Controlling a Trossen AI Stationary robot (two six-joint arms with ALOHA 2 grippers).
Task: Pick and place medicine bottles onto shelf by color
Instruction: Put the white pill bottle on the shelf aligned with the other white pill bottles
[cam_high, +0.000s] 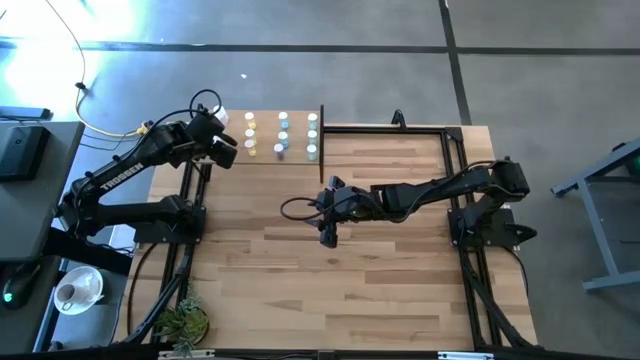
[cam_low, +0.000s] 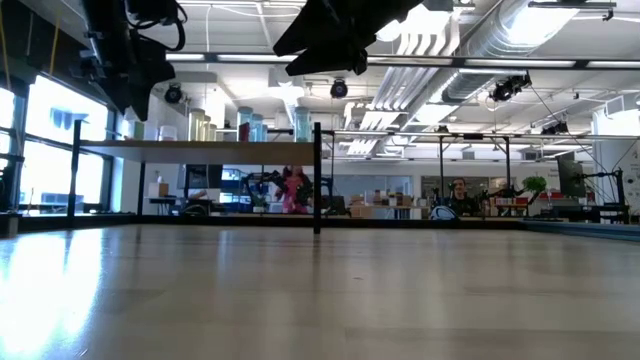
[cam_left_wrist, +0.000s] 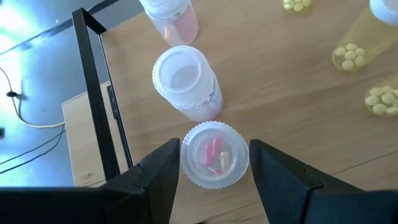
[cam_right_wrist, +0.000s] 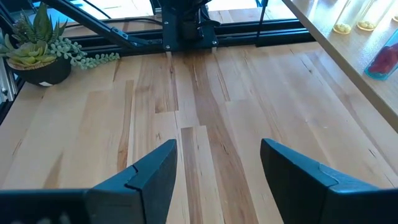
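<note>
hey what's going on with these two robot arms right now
They're sorting medicine bottles onto a small shelf at the table's far edge. The left gripper is over the shelf's left end, its fingers open on either side of a bottle with pink pills, with a gap showing on each side. The right gripper hangs open and empty over the bare middle of the table. No bottles are left on the table.

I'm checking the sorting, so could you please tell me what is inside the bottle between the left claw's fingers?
Through the clear cap of the bottle between the left claw fingers, pink and pale capsules show. Anything deeper down cannot be seen, as the cap and top capsules cover it.
</note>
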